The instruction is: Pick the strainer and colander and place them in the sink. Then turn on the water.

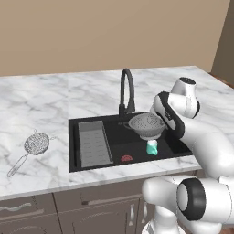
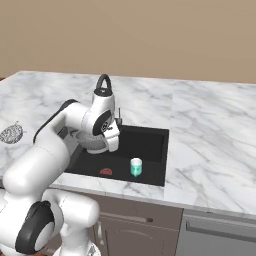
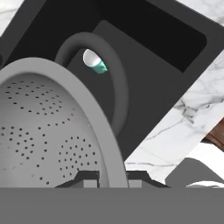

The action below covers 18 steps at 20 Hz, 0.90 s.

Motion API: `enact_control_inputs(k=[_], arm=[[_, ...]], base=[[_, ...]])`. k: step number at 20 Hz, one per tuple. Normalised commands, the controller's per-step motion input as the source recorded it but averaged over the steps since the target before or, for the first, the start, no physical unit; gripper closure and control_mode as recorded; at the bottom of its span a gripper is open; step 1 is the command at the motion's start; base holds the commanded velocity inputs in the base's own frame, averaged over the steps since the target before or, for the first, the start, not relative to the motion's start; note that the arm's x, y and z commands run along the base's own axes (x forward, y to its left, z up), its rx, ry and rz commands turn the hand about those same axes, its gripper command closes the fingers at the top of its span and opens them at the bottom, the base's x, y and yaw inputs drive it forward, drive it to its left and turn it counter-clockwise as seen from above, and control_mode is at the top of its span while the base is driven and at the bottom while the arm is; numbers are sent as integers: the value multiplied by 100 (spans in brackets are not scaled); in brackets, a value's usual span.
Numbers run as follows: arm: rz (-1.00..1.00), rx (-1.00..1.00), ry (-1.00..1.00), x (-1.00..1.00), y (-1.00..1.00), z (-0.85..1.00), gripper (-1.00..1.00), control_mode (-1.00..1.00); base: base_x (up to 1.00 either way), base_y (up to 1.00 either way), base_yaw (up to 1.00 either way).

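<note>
- The gripper (image 3: 112, 178) is clamped on the rim of the colander (image 1: 147, 124); in the hand view the two dark tips sit either side of the grey rim at 6 o'clock, the perforated bowl spreading to 9 o'clock.
- The colander hangs over the sink (image 1: 91, 168), toward the basin's 3 o'clock end, just right of the black faucet (image 1: 127, 91) in the left base view. Whether it touches the floor of the basin cannot be told; it looks raised above it.
- The step in hand, as I judge it, is placing the colander: carried in, not yet released.
- The next move calls for lowering it to the basin floor, clear of the teal cup (image 1: 152, 147) at 6 o'clock of the colander and the small red item (image 1: 126, 158) nearby, then opening the jaws and lifting straight out.
- The strainer (image 1: 36, 144) lies on the marble counter (image 1: 36, 100), well apart at 9 o'clock of the sink, handle trailing to 7 o'clock; it is yet to be fetched.
- No stream falls from the faucet, so the water is yet to be turned on.
- No brands, labels or writing can be read anywhere.
</note>
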Motion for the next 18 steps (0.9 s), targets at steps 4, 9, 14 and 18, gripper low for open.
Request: enact_control_inputs(k=[4,9,14,18], arm=[[0,0,-1,11,0,-11,100,-100],[0,0,-2,17,-3,-35,100,-100],[0,2,-5,28,0,-40,100,-100],[0,7,-2,14,0,-42,100,-100]], base=[[0,0,0],[0,0,0],[0,0,0],[0,0,0]])
